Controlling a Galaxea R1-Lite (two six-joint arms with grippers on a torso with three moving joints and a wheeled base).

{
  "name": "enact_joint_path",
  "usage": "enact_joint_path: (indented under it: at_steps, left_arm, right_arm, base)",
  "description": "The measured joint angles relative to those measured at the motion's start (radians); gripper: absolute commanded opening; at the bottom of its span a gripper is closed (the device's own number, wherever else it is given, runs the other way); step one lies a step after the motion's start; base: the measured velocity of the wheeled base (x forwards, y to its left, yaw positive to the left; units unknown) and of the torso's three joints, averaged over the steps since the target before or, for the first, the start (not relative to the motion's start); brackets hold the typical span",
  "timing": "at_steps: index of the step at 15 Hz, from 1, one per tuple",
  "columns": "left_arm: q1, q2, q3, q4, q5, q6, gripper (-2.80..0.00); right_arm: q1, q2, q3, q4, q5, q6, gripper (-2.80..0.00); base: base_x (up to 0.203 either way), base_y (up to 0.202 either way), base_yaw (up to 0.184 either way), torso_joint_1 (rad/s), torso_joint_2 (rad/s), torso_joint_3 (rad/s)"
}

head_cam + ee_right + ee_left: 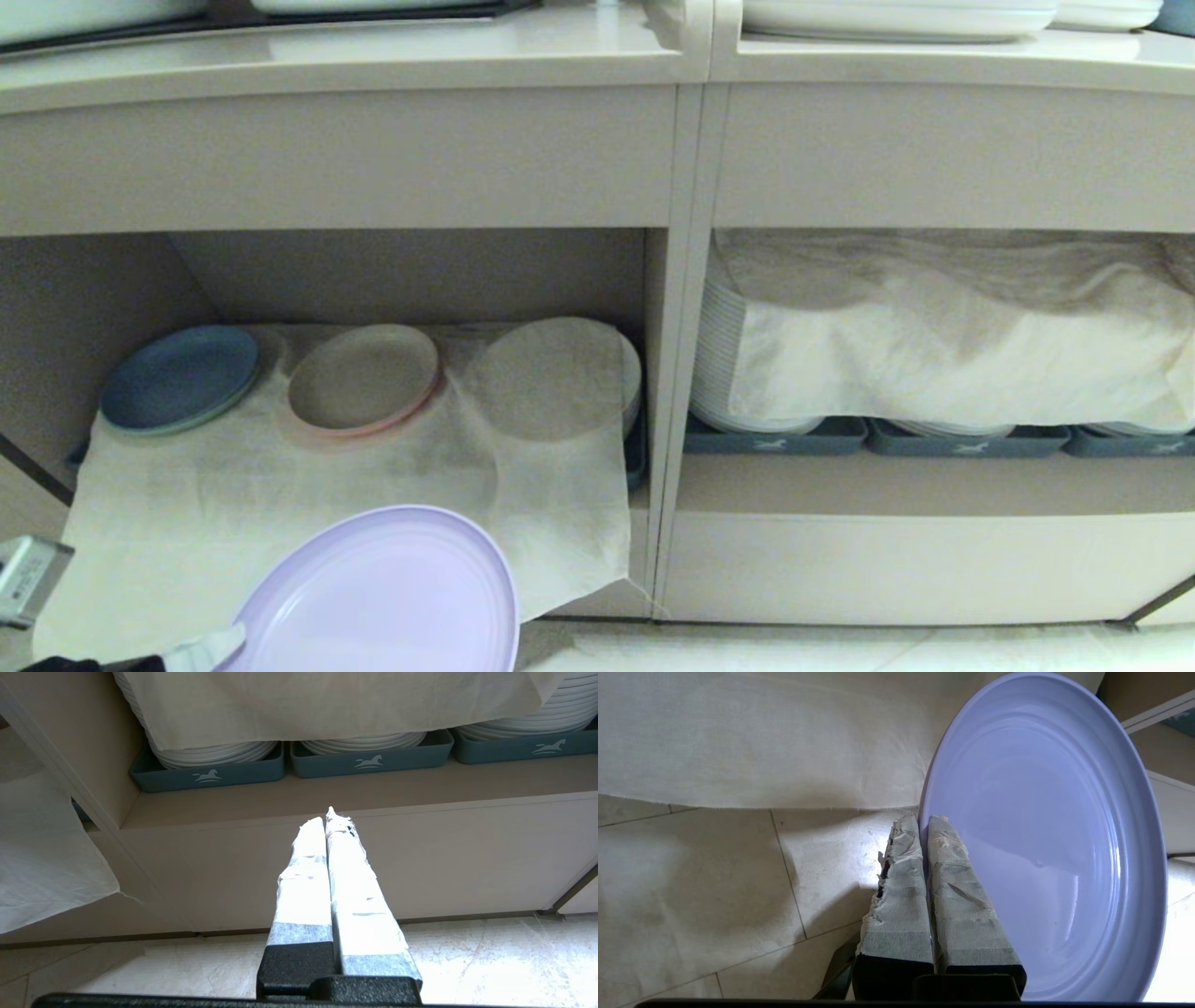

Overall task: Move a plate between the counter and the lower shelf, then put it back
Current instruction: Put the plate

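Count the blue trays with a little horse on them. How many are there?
3, side by side in the right-hand niche under the white cloth: the left tray, the middle tray and the right tray. More may be hidden past the picture's edge.

Plate point(392, 597) before lower shelf point(355, 485)

The left pincer point(923, 820) has two long tapering fingers wrapped in wrinkled, frayed off-white tape, set in a textured black base with a black bar across it. The right pincer point(326, 817) is built alike: white-taped fingers, ragged at the tips, on a grainy black mount.
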Motion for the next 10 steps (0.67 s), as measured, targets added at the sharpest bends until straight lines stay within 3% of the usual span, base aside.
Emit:
enact_joint_path:
  at_steps: [10]
  left_arm:
    - [0.001, 0.046, -0.019, -0.004, -0.022, -0.001, -2.80]
  right_arm:
    - [0.000, 0.000, 0.000, 0.000, 0.000, 0.000, -2.80]
  base:
    - [0.000, 0.000, 0.000, 0.000, 0.00, 0.000]
